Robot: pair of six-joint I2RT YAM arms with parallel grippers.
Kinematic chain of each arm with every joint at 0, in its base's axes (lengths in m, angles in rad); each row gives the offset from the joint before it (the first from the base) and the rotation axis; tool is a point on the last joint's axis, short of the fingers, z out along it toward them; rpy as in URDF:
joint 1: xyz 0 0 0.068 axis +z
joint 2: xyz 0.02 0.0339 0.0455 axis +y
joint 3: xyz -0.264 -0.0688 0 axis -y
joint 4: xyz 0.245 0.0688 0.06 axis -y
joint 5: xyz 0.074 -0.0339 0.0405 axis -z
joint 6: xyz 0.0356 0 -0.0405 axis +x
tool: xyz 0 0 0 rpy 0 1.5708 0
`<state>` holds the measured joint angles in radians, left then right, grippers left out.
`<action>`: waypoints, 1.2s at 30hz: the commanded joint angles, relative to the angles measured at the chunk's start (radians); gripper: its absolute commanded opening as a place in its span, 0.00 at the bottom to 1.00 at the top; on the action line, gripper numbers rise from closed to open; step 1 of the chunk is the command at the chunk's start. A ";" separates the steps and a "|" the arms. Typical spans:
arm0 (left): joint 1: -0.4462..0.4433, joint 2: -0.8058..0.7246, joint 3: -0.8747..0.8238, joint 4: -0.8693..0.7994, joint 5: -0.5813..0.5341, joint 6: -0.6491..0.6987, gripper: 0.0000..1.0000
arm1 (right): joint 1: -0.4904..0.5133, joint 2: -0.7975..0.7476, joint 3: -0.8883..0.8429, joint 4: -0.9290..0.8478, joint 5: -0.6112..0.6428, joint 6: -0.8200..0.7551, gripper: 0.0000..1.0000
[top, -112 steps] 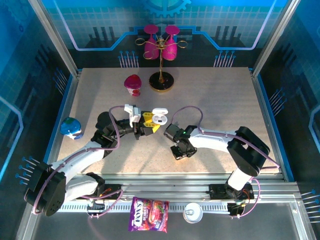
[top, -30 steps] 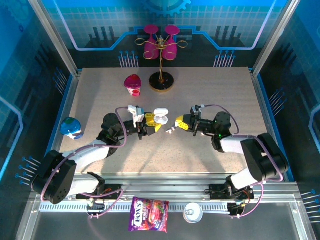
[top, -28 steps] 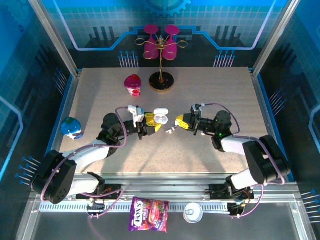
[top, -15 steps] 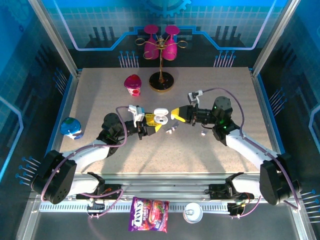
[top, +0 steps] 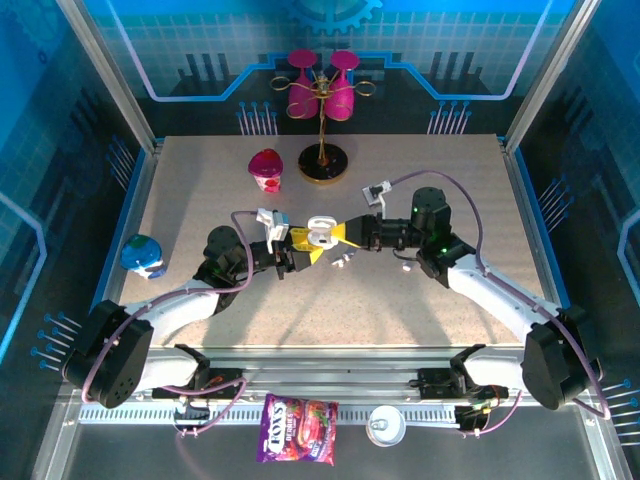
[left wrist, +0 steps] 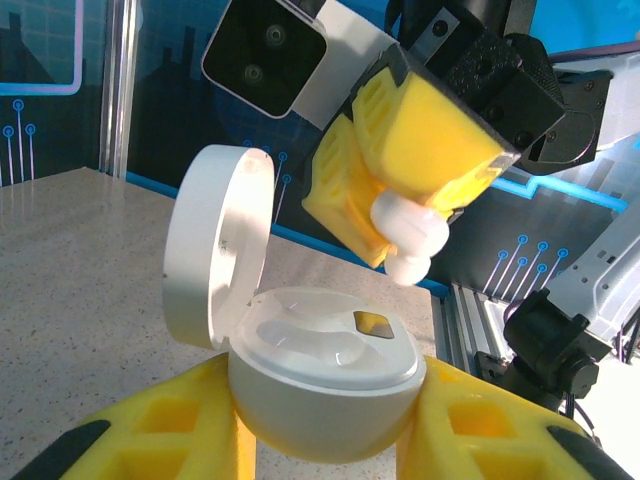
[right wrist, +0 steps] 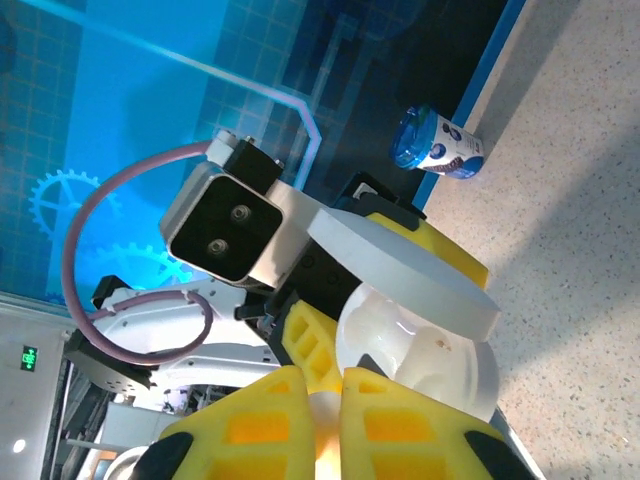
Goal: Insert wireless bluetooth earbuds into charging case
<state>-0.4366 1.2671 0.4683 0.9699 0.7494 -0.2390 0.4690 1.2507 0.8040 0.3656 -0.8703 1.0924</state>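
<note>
My left gripper point(top: 314, 243) is shut on the base of the white charging case point(top: 319, 233), whose lid point(left wrist: 214, 262) stands open. The case's moulded wells point(left wrist: 322, 338) look empty in the left wrist view. Right beside the case, my right gripper point(top: 347, 234) is shut on one white earbud point(left wrist: 409, 236), which hangs just above the case's open top. In the right wrist view the earbud point(right wrist: 330, 410) is pinched between the yellow fingers point(right wrist: 250, 430), with the case point(right wrist: 425, 362) right in front. Two loose earbuds point(top: 340, 262) point(top: 405, 266) lie on the table.
A pink cup point(top: 266, 168) and a gold stand point(top: 322, 92) with pink glasses are at the back. A blue and white cup point(top: 142, 254) sits at the left edge. A candy bag point(top: 297, 430) and a round lid point(top: 384, 426) lie on the near rail.
My right arm has lifted off the table by the loose earbuds and swung left, bringing its shut gripper up to the open case. The left gripper has held the case still.
</note>
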 commanded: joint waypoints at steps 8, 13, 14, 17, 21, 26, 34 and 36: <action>0.003 -0.003 0.031 0.054 0.054 -0.044 0.29 | 0.036 0.016 0.038 -0.018 0.044 -0.101 0.09; 0.003 0.003 0.036 0.061 0.064 -0.046 0.29 | 0.036 0.012 0.028 -0.011 0.072 -0.116 0.09; 0.004 0.004 0.035 0.061 0.067 -0.043 0.28 | 0.034 0.010 0.026 -0.011 0.078 -0.121 0.09; 0.004 0.009 0.035 0.074 0.075 -0.046 0.28 | 0.035 0.008 0.027 -0.021 0.089 -0.135 0.09; 0.004 0.017 0.036 0.089 0.082 -0.052 0.28 | 0.036 0.005 0.030 -0.047 0.105 -0.158 0.10; 0.004 0.018 0.041 0.092 0.084 -0.058 0.28 | 0.038 -0.002 0.044 -0.091 0.121 -0.196 0.13; 0.003 0.017 0.044 0.094 0.084 -0.063 0.28 | 0.052 -0.016 0.070 -0.209 0.153 -0.252 0.20; 0.002 0.017 0.044 0.093 0.084 -0.063 0.28 | 0.057 -0.021 0.070 -0.234 0.164 -0.264 0.23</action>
<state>-0.4347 1.2861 0.4694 1.0004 0.7902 -0.2905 0.5129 1.2491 0.8501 0.2089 -0.7475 0.8722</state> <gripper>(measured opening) 0.342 0.223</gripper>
